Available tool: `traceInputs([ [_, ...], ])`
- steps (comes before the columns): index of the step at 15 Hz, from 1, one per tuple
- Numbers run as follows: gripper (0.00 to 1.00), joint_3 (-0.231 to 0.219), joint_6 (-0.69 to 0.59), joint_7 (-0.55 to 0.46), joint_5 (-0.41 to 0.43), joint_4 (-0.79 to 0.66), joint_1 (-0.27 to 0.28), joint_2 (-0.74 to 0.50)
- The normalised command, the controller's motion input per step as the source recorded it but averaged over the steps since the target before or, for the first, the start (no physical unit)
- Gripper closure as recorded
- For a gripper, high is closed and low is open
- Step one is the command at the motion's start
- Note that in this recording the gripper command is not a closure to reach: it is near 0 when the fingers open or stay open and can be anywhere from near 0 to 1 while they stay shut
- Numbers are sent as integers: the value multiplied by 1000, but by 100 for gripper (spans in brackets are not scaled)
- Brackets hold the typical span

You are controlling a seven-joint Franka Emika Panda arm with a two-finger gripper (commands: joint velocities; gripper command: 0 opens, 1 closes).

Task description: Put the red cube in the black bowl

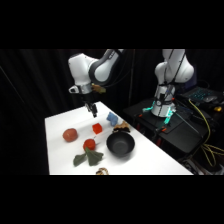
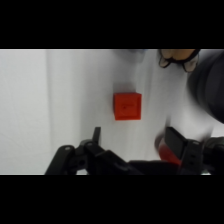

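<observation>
**Cube not yet grasped; fingers apart above it**

Side view: the gripper (image 1: 92, 111) hangs over the far part of the worktop (image 1: 60, 122), clear of everything on it. The cube (image 1: 97, 129) sits on the worktop just below and in front of the gripper, untouched. The bowl (image 1: 120, 144) stands near the cube, toward the worktop's right edge, and looks empty. A blue block (image 1: 112, 118) lies beyond the bowl, a round red ball (image 1: 70, 134) to the cube's left, and a red fruit with green leaves (image 1: 89, 151) in front of the cube, beside the bowl.

Wrist view: the cube (image 2: 126, 106) lies flat on the white worktop (image 2: 60, 100), ahead of the gripper (image 2: 132, 142). The two fingers (image 2: 95, 136) stand wide apart with nothing between them; the cube lies roughly in line with the gap. The bowl (image 2: 210, 82) shows as a dark blur at the right edge.

As I judge it, the task is at its start: the approach is under way, while the descent, grasp, carry and release into the bowl all remain.
</observation>
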Motion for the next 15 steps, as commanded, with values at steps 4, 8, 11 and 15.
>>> traceInputs([
  [4,0,94,337,-192,121,-124,-102,61],
  [8,0,116,376,-196,137,-206,-116,11],
  [11,0,132,326,-228,170,-125,-161,51],
  [15,0,175,270,-267,213,-19,-190,128],
])
